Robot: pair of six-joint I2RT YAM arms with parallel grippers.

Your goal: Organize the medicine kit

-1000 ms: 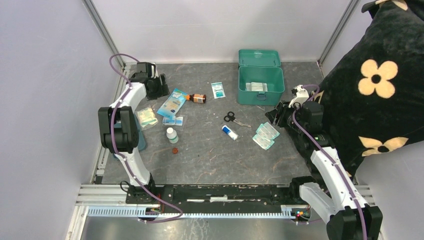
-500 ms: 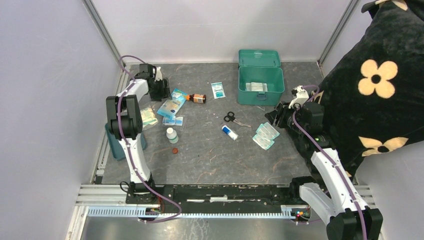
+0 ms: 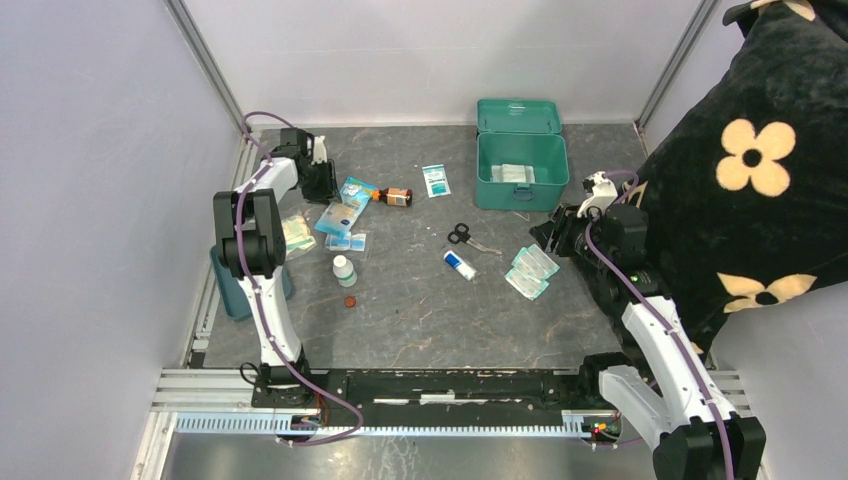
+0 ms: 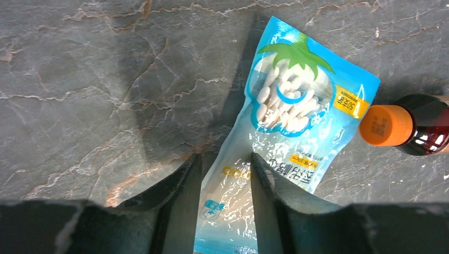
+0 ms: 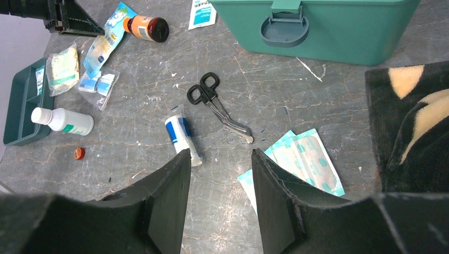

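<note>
The medicine kit [image 3: 480,172] is a teal box at the back with its lid [image 3: 517,115] up and white packets inside; its latch side fills the top of the right wrist view [image 5: 328,32]. My left gripper [image 3: 329,190] is down at the back left. Its jaws stand partly apart astride the lower end of a blue pouch of white cotton swabs, which lies flat on the table [image 3: 342,208]. My right gripper [image 3: 547,236] hovers open and empty over bare table [image 5: 219,159], between a blue-and-white tube [image 5: 182,138] and plaster packets [image 5: 302,159].
A brown bottle with an orange cap [image 4: 418,124] touches the pouch's far end. Scissors [image 3: 462,236], a sachet [image 3: 435,180], a white bottle [image 3: 344,270], a red cap [image 3: 350,300] and a gauze pack [image 3: 293,235] lie about. A shallow teal tray [image 3: 235,290] sits left; a black flowered cushion [image 3: 760,170] right.
My left gripper has slid a little right onto the pouch's end and its jaws have narrowed. The left elbow swung back, uncovering the teal tray. The right arm has not moved.
</note>
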